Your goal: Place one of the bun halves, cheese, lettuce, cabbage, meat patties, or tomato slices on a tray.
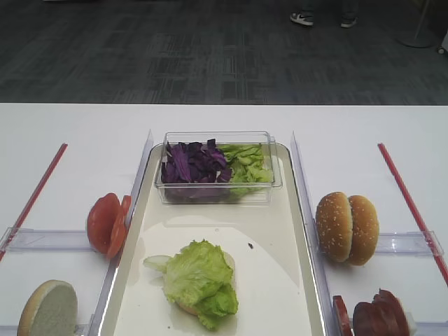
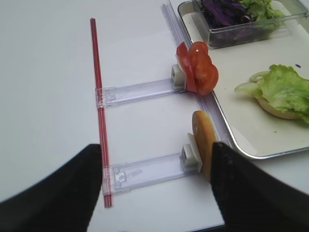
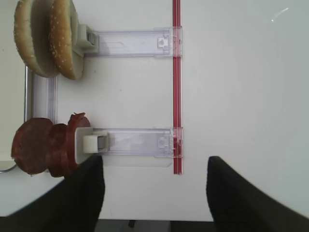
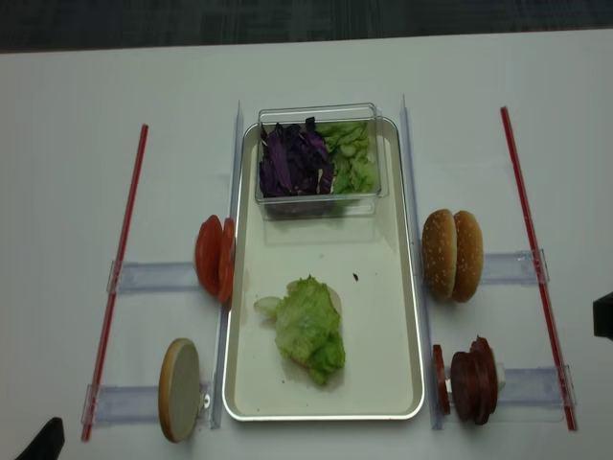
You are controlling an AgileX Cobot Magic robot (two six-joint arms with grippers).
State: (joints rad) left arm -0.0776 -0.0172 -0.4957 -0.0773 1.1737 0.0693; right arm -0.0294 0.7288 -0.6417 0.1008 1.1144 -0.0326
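Tray: long cream-white tray with shiny metal rim (image 4: 402, 316) lies mid-bench on the white bench (image 1: 77, 129).
Lettuce: ruffled light green leaf (image 4: 308, 327) sits on a pale bun half inside the tray, near its front.
Tub: small clear plastic tub (image 1: 218, 166) at the tray's far end holds dark purple shredded cabbage (image 1: 192, 162) beside green leaves.
Tomato slices: bright red slices (image 2: 198, 74) stand upright just left of the tray.
Seeded buns: golden sesame bun halves (image 3: 46, 36) stand right of the tray.
Meat patties: dark reddish-brown discs (image 3: 46, 145) stand nearer the front, right.
Right fingers: black fingers (image 3: 87, 198) spread wide, empty.
Left fingers: black fingers (image 2: 53, 193) spread, holding nothing.
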